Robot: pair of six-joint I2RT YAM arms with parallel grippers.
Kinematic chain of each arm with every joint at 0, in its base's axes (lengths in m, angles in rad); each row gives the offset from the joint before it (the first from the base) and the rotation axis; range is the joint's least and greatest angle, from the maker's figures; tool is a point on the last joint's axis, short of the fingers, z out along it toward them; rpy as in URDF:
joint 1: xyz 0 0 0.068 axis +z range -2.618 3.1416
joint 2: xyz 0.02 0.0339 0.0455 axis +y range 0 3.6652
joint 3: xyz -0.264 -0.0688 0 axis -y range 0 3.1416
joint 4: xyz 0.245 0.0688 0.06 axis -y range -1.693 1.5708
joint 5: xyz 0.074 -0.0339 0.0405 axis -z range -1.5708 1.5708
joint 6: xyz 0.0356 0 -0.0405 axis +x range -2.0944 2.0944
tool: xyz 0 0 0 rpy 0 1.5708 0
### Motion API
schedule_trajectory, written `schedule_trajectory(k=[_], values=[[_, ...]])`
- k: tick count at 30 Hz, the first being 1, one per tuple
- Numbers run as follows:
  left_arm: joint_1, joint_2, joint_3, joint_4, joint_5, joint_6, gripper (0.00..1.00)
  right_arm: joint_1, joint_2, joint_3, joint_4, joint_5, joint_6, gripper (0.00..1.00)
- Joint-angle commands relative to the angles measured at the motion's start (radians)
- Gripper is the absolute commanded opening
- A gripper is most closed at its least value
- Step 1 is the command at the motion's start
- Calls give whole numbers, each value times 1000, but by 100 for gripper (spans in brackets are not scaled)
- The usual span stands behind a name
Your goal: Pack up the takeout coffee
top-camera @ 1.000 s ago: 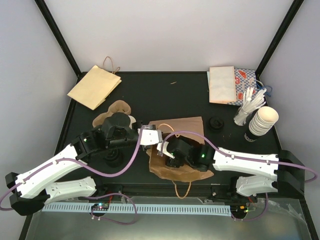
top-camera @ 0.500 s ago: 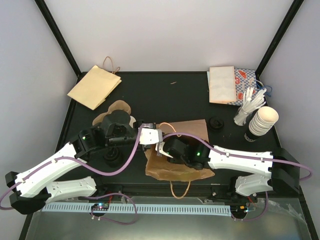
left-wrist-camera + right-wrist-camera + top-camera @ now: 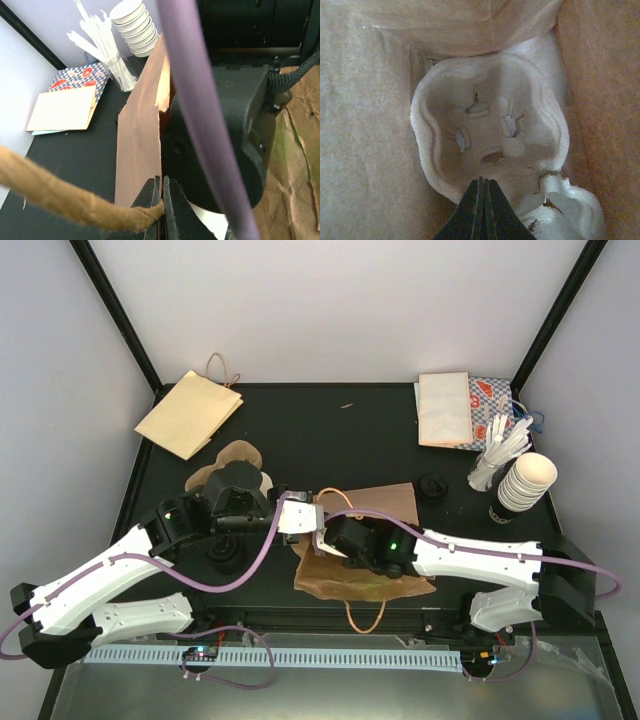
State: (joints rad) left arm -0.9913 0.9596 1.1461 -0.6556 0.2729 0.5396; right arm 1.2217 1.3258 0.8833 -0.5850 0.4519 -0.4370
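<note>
While lifted at the mouth, paper bag (image 3: 372,578): standing upright on the table (image 3: 300,430), opening facing up.
Left pincer (image 3: 161,200): pressed together on the bag's rim, right beside the twine handle (image 3: 60,192), holding the mouth up.
Right pincer (image 3: 481,182): deep inside the bag, pressed together, tips at the near rim of the cup tray (image 3: 485,115); rim caught between them or not, cannot tell.
Cup tray: straight ahead of the right pincer, against the bag's far end; no cup seated in the pocket in view.
Takeout coffee: not plainly in view; crumpled white shape (image 3: 565,207) just right of the right pincer's tips, perhaps the cup, cannot tell.
Done, as judged: bag opened, tray inside.
Left, as judged: cup seated in the tray pocket, right pincer drawn out.
Stage: probably about midway.
</note>
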Motion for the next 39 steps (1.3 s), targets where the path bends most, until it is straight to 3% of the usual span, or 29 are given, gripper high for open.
schedule_trajectory(k=[1,17,32,39], values=[[0,-19,43,-8,74,14,1,-11,52,26,-17,57,0,1],[-1,-27,47,25,124,-14,2,-25,160,88,28,49,51,1],[-4,20,25,59,173,-7,1,-21,249,162,364,-36,118,1],[-4,-4,-21,61,175,-15,1,0,249,125,296,24,44,1]])
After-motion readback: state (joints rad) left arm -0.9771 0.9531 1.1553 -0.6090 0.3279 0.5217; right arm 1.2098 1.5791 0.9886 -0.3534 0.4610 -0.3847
